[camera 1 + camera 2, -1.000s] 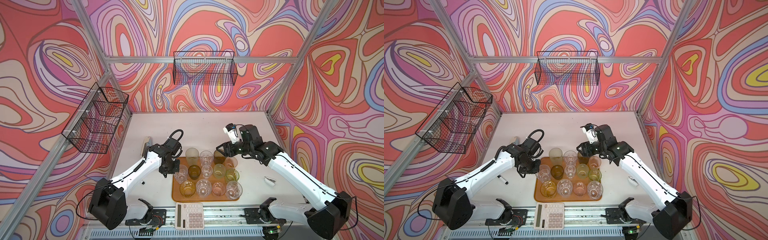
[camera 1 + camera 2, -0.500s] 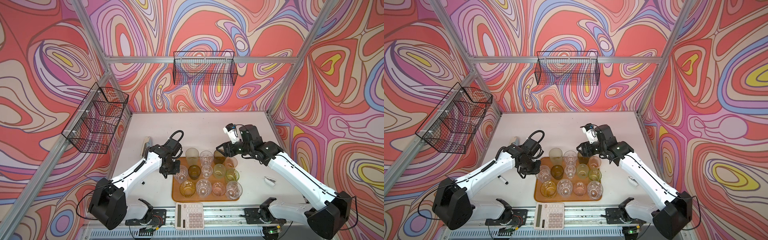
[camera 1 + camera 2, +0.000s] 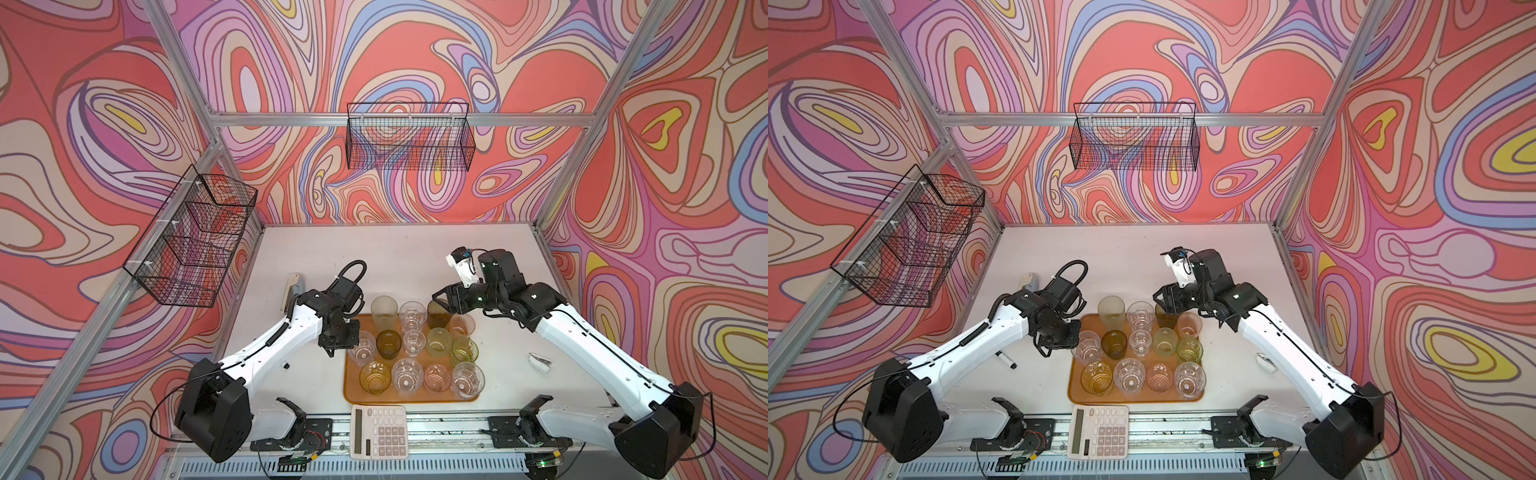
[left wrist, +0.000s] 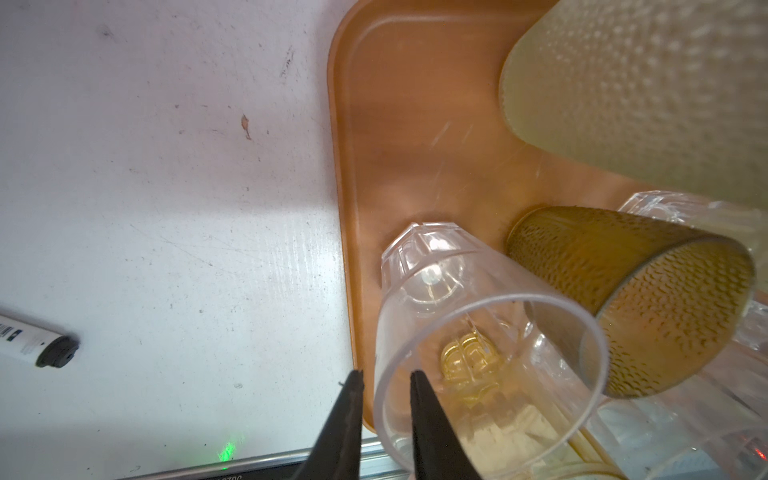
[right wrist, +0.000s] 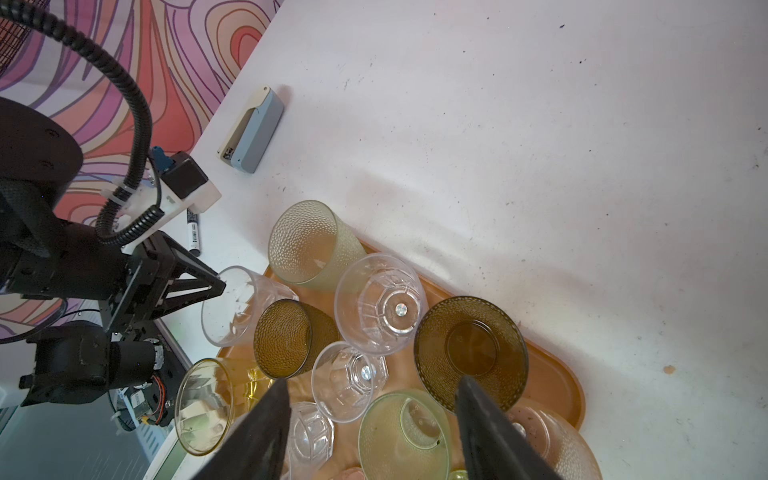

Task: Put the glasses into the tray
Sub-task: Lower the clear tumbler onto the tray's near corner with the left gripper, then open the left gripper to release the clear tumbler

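Observation:
The orange-brown tray (image 3: 352, 395) (image 3: 1074, 395) lies near the table's front and holds several glasses standing upright in rows. My left gripper (image 3: 350, 347) (image 4: 386, 376) is at the tray's left edge. Its jaws are slightly open astride the rim of a clear faceted glass (image 3: 361, 353) (image 4: 478, 332), one finger inside and one outside. That glass stands on the tray (image 4: 415, 124) beside an olive-brown glass (image 4: 623, 299). My right gripper (image 3: 441, 300) (image 5: 374, 399) hangs open above the far right glasses, over a dark olive one (image 5: 471, 349), holding nothing.
A white calculator (image 3: 378, 430) sits just in front of the tray. A marker (image 3: 1005, 359) and a grey case (image 3: 293, 286) lie left of it, and a small white object (image 3: 540, 361) lies to the right. Wire baskets (image 3: 409, 137) (image 3: 191, 241) hang on the walls.
My left jaws have parted a little around the clear glass's rim, which they pinched before. Neither arm has visibly shifted, and the right gripper is unchanged.

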### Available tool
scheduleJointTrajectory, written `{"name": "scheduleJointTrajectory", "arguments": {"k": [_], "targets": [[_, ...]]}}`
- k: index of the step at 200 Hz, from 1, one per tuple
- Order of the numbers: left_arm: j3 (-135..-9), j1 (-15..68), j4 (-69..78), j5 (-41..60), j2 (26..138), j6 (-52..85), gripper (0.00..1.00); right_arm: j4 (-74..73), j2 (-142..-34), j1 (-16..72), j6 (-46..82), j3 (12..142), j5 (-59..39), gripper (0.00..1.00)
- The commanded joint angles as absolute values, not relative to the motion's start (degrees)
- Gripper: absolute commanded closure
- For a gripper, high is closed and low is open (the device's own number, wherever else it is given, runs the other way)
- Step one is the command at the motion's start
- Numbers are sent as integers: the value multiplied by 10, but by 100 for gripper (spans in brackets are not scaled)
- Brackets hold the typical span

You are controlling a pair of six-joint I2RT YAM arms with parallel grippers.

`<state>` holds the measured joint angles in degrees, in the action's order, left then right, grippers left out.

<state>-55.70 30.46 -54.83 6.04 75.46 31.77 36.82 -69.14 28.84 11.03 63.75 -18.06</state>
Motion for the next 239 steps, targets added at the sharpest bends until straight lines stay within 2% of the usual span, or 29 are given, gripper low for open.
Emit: {"name": "scheduleJointTrajectory", "arguments": {"k": [1, 81, 116, 143, 171, 198, 222, 239], "targets": [[-566, 308, -564, 57, 740, 323, 71, 361, -693, 286, 112, 629, -184, 34], [-612, 308, -603, 19, 723, 302, 48, 362, -690, 286, 114, 630, -178, 33], [-640, 308, -616, -4, 717, 288, 28, 353, -686, 286, 119, 630, -171, 30], [-664, 308, -618, -14, 715, 268, 20, 350, -688, 286, 122, 633, -154, 26], [-691, 308, -619, -42, 712, 244, 1, 352, -689, 286, 124, 636, -132, 20], [-721, 307, -620, -71, 716, 223, 0, 359, -697, 286, 123, 648, -109, 13], [-743, 301, -608, -89, 715, 201, 0, 355, -697, 286, 118, 659, -60, 2], [-750, 289, -587, -105, 712, 180, 0, 350, -698, 286, 107, 664, -16, 2]]}}
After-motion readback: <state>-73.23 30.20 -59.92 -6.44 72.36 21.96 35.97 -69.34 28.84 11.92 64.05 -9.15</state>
